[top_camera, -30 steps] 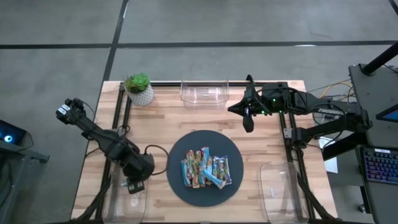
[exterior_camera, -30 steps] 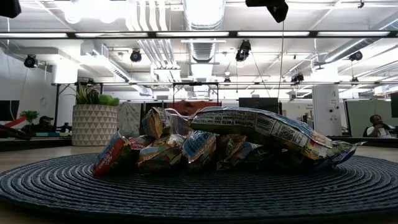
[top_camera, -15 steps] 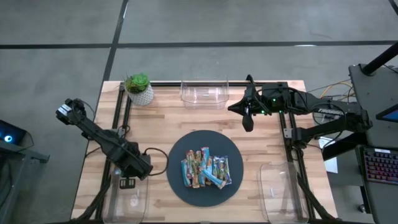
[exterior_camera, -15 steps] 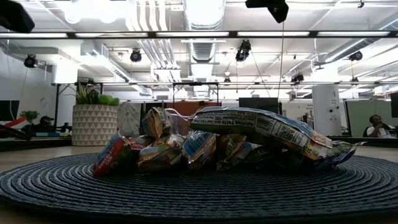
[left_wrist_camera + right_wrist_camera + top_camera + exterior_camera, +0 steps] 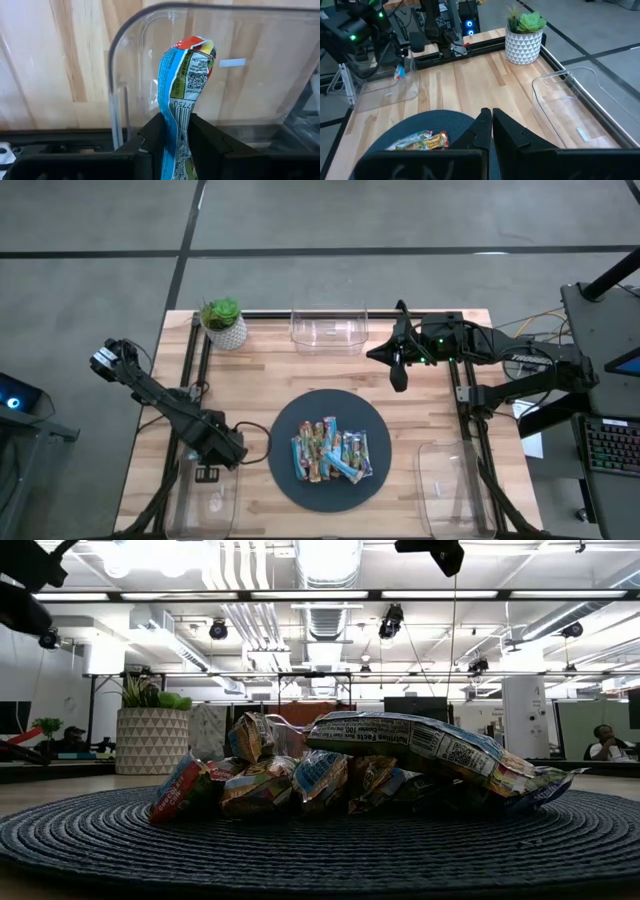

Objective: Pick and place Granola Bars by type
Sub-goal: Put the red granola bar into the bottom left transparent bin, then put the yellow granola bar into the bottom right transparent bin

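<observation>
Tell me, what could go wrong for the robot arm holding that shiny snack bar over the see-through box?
1. The left gripper pinches the blue-wrapped granola bar around its middle, but the slippery wrapper might still slide out early.
2. It hangs near the rounded rim of the clear plastic bin, so a drop from here might land on the wooden table.
3. The remaining bars lie heaped on the dark round woven mat, so a later grab might take two.

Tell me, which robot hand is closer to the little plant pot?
The left hand. The right hand hangs farther along the table's far side from the plant pot. The left hand is over the bin at the near left corner, holding a bar.
</observation>
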### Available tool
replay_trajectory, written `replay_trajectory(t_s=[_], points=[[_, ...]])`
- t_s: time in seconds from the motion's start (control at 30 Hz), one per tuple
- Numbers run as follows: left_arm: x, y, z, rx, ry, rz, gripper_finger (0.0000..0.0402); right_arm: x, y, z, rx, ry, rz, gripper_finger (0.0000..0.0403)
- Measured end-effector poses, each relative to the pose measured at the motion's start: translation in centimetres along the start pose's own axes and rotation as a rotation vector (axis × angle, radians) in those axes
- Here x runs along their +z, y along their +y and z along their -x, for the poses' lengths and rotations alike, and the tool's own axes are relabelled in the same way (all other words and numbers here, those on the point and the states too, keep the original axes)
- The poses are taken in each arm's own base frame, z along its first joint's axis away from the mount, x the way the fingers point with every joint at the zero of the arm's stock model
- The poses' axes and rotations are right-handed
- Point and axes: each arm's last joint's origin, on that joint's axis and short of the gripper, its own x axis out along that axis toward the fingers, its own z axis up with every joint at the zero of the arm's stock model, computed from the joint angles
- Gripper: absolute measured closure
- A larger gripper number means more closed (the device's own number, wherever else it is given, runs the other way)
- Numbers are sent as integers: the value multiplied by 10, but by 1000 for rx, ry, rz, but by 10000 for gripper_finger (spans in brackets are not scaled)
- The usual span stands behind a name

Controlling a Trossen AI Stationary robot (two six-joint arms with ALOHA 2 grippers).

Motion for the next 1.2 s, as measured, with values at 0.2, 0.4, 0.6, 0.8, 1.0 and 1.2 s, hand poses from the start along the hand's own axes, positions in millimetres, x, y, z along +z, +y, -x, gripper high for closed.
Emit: replay_trajectory(t_s=[0.2, 0.4, 0.6, 0.8, 1.0, 1.2], points=[[-4, 3, -9, -47, 84, 34, 337, 0, 0, 0, 1, 0, 0, 394], [-5, 4, -12, -50, 98, 53, 329, 0, 0, 0, 1, 0, -1, 394], [-5, 4, -12, -51, 96, 52, 278, 0, 0, 0, 1, 0, -26, 394], [-5, 3, -12, -62, 106, 55, 245, 0, 0, 0, 1, 0, -26, 394], [-5, 3, -12, -81, 122, 55, 254, 0, 0, 0, 1, 0, -25, 394], [-5, 2, -11, -84, 118, 53, 327, 0, 0, 0, 1, 0, -22, 394]])
